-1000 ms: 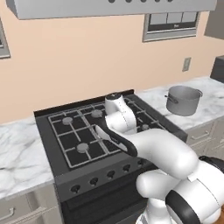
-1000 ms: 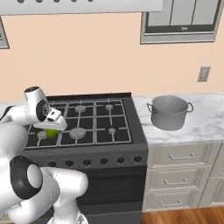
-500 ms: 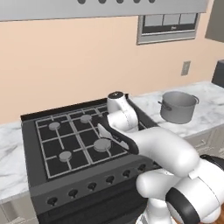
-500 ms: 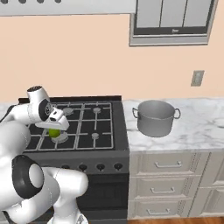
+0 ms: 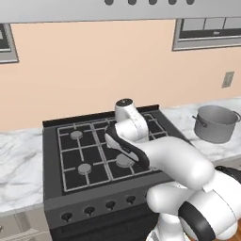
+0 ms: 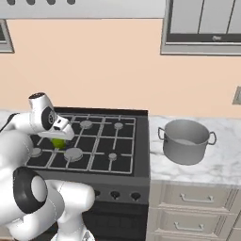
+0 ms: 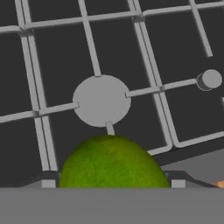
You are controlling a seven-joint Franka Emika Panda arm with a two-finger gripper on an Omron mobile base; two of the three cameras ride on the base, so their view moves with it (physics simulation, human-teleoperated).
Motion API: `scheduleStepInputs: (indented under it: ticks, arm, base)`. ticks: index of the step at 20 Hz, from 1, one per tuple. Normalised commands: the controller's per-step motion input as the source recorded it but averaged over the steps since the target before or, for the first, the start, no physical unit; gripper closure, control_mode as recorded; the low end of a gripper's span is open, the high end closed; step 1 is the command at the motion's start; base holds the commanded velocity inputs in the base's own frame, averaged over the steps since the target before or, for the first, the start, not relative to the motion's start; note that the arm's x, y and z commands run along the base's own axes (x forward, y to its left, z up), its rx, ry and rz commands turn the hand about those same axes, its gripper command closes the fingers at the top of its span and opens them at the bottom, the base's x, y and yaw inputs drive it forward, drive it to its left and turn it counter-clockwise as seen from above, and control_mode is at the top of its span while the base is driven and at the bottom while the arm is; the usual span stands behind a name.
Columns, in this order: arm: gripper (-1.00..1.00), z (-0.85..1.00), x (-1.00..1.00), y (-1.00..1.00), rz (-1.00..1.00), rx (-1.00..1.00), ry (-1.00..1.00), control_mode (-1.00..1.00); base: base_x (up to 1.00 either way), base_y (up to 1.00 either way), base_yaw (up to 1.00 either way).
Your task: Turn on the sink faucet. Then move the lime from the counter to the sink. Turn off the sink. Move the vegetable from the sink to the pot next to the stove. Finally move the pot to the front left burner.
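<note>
The lime (image 7: pixel 113 162) is held between the jaws of the gripper (image 6: pixel 58 137), carried above the stove (image 6: pixel 89 141) over a round burner cap (image 7: pixel 101 100). The pot (image 6: pixel 186 140) stands on the counter (image 6: pixel 221 162) just right of the stove. The lime should be kept clamped, carried level over the pot's open rim, then lowered inside before release.

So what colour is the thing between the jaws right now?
Glossy green, the lime; the hand view shows it best.
</note>
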Motion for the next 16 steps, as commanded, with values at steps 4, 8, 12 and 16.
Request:
scheduleStepInputs:
  ticks: [4,8,12,16]
  arm:
    - [1.00,0.00,0.00,0.00,0.00,0.00,0.00,1.00]
    - [1.00,0.00,0.00,0.00,0.00,0.00,0.00,1.00]
    - [1.00,0.00,0.00,0.00,0.00,0.00,0.00,1.00]
    - [1.00,0.00,0.00,0.00,0.00,0.00,0.00,1.00]
  base:
    - [0.24,-0.47,0.07]
    - [0.24,-0.43,0.05]
    - [0.40,-0.13,0.03]
    - [0.53,-0.07,0.07]
